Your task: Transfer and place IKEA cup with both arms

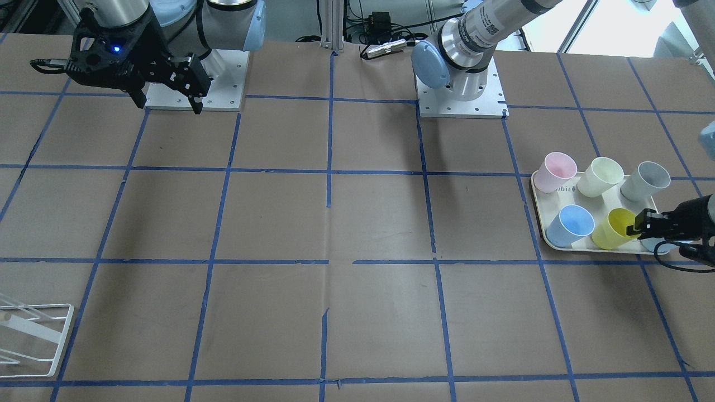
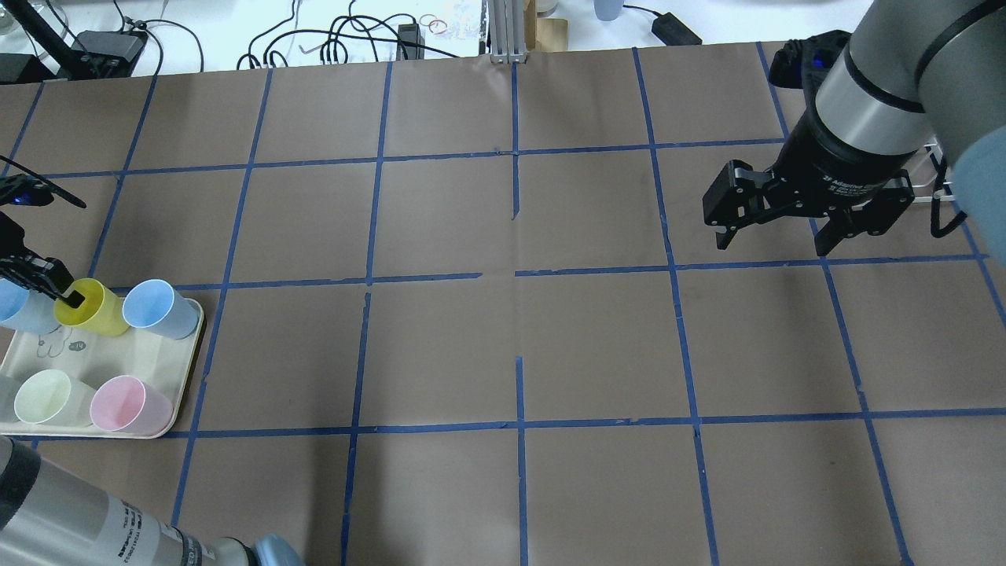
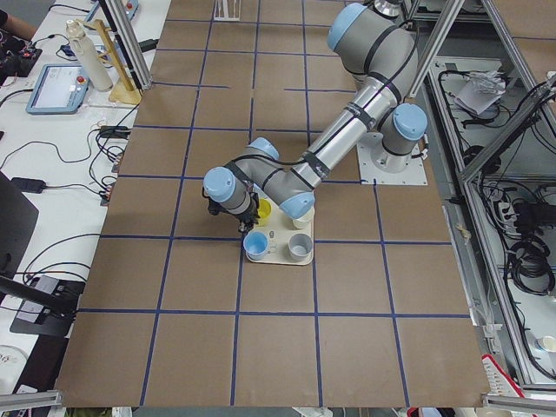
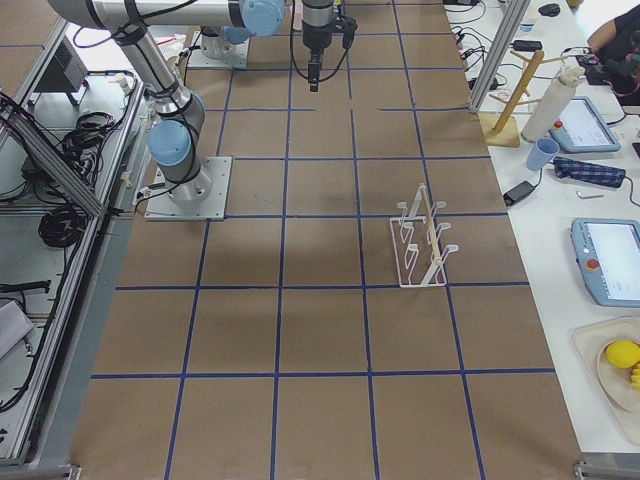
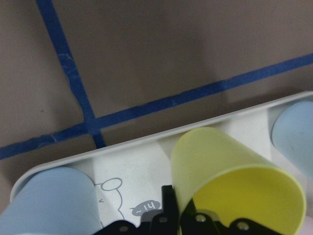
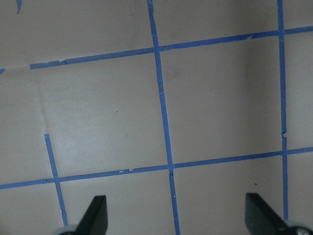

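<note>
Your holdings on the bench (image 1: 357,223), which is brown paper gridded in blue tape:

1. IKEA cup (image 1: 606,237) (image 2: 102,314) (image 5: 230,176): bright yellow tumbler, mouth up. It stands in the tray's row farther from the robot, between two blue cups. You cannot tell whether its base rests on the tray or sits just off it. In the exterior left view the near arm covers all but a sliver of it.

2. Left gripper (image 1: 634,228) (image 2: 69,293): fingers drawn into a narrow pinch on the IKEA cup's wall at the rim, one inside the mouth and one outside. The wrist view shows both fingers, close together at the wall. The frame edge cuts off the gripper body in the front and overhead views.

3. Right gripper (image 1: 167,106) (image 2: 770,244): fingers spread wide with nothing between them. It hangs over bare bench, well apart from the tray. Its own wrist view crops both fingers (image 6: 95,213) at the bottom edge.

4. Tray (image 1: 567,196) (image 2: 134,354): cream, with a small printed drawing. Its left end is cut off in the overhead view.

5. Row nearer the robot: pink cup (image 1: 554,172) (image 2: 130,405), cream-yellow cup (image 1: 600,176) (image 2: 47,397) and grey cup (image 1: 645,180). The overhead view shows barely an edge of the grey cup.

6. Blue cup (image 1: 571,225) (image 2: 161,309) and second blue cup (image 2: 23,310). In the front view the left gripper hides most of the second one.

7. Wire rack (image 1: 33,335) (image 4: 425,240): white. It is cut off at the front view's left edge and shows whole in the exterior right view.
</note>
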Tool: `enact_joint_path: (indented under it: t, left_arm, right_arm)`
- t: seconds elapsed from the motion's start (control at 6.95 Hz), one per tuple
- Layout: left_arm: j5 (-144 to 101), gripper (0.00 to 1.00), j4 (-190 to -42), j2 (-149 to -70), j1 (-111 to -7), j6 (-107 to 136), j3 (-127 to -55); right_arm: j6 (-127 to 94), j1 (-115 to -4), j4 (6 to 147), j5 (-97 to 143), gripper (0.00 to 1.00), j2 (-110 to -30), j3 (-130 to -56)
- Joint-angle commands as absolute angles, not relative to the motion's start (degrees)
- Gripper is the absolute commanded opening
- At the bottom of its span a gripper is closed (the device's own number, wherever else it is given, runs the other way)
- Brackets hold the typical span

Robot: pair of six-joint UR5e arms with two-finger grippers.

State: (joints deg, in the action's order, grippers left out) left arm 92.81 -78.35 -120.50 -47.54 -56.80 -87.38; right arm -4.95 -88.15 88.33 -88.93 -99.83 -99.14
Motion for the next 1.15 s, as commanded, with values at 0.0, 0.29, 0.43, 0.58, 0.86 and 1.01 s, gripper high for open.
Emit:
enact_joint_path:
  t: [0.0,0.29,0.43,0.58,0.86,1.01]
  left_arm:
    - [92.9,0.86,-78.3,-120.5,-47.5,-56.8,-87.2]
    - [92.9,0.86,-80.1,-118.0,-48.4,-56.0,-86.0]
    - [92.9,0.86,-82.3,-115.9,-50.8,-54.8,-84.7]
    - [92.9,0.86,-86.1,-113.7,-54.2,-49.7,-82.5]
    - [91.2,0.9,-97.7,-108.8,-63.7,-35.6,-75.8]
    - [90.5,0.98,-98.9,-106.9,-71.6,-23.8,-73.5]
  right_arm:
    - [-5.6,-88.2,88.7,-88.9,1.0,-99.8,-99.1]
    - [-5.7,-88.3,88.7,-88.9,1.0,-99.8,-99.1]
    - [-5.5,-88.2,88.7,-88.9,1.0,-99.8,-99.1]
    - [-5.4,-88.2,88.8,-88.9,1.0,-99.9,-99.1]
    - [-5.2,-88.2,88.8,-88.9,1.0,-99.9,-99.0]
    - [-5.2,-88.2,88.7,-88.9,1.0,-100.0,-99.0]
